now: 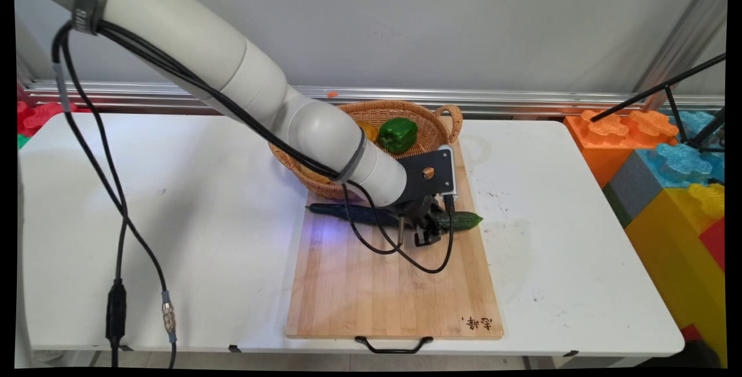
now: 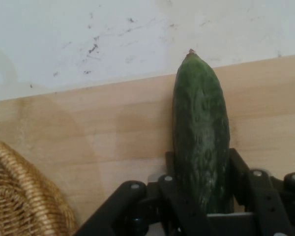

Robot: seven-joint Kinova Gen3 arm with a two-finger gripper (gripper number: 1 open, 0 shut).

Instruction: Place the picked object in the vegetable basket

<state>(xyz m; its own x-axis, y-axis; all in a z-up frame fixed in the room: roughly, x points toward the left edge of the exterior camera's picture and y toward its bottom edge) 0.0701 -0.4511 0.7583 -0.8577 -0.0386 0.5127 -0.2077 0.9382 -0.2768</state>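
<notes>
1. The hand [image 1: 427,231] sits low at the frame's centre on the cutting board [image 1: 371,301], its fingers clamped on the cucumber [image 1: 464,220]; the hand view shows one on each flank of the cucumber.
2. The cucumber lies flat along the board's upper end, its tip pointing right, toward the board's right edge and the table [image 1: 550,261].
3. The wicker basket [image 1: 429,124], just above the hand, holds a green pepper [image 1: 398,134] and an orange-yellow item [image 1: 367,130], partly hidden.

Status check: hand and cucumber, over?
Hand down on cutting board, fingers either side of cucumber. Cucumber flat on board, tip toward table edge. Wicker basket right behind, green pepper inside.
</notes>
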